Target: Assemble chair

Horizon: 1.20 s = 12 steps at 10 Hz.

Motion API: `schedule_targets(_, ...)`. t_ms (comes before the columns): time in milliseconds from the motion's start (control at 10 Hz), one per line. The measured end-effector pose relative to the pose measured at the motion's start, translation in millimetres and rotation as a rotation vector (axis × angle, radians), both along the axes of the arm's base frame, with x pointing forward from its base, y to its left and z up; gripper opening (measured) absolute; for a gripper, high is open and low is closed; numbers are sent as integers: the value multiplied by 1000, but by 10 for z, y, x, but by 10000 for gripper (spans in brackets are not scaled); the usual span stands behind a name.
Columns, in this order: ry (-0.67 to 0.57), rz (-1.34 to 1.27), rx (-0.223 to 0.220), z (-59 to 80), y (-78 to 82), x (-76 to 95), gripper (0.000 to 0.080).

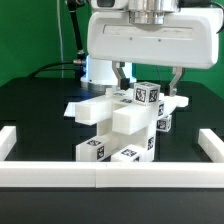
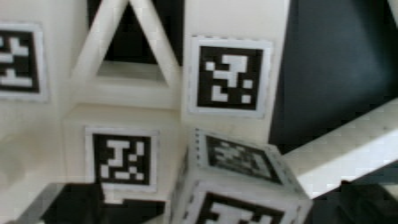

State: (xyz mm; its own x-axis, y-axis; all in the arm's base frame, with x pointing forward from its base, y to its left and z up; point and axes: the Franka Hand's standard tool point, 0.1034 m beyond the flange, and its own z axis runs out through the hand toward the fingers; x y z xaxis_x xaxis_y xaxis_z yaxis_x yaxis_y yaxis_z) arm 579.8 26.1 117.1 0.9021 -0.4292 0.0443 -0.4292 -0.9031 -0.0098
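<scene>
The chair (image 1: 120, 128) — a small toy piece of chunky matte white blocks bearing square black-and-white marker tags — is seen as a partly built cluster in the middle of the matte black table top (image 1: 30, 115). It is placed just behind the long low white border rail (image 1: 60, 172) that runs across the front of the exterior view. A flat white slab (image 1: 78, 108) is angled out toward the exterior view's left, thick blocks are stacked and leaning in front of it, and a tagged cube-like block (image 1: 148, 94) is raised at the top of the cluster.

The two-finger gripper (image 1: 149, 88) is held directly above this top block, under the arm's broad white wrist housing (image 1: 150, 40). Its dark fingers (image 1: 121, 78) are spread wide, one to each side of the block, and a gap can be made out on both sides — nothing is gripped.

In the wrist view the chair (image 2: 222, 75) is shown at close range and fills the picture: several marker tags are carried on upright and tilted white faces, and dark table is glimpsed between them.
</scene>
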Motion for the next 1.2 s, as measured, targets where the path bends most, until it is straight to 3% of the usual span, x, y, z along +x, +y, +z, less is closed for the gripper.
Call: schedule_targets(1200, 15, 905, -54, -3, -24, 1, 649)
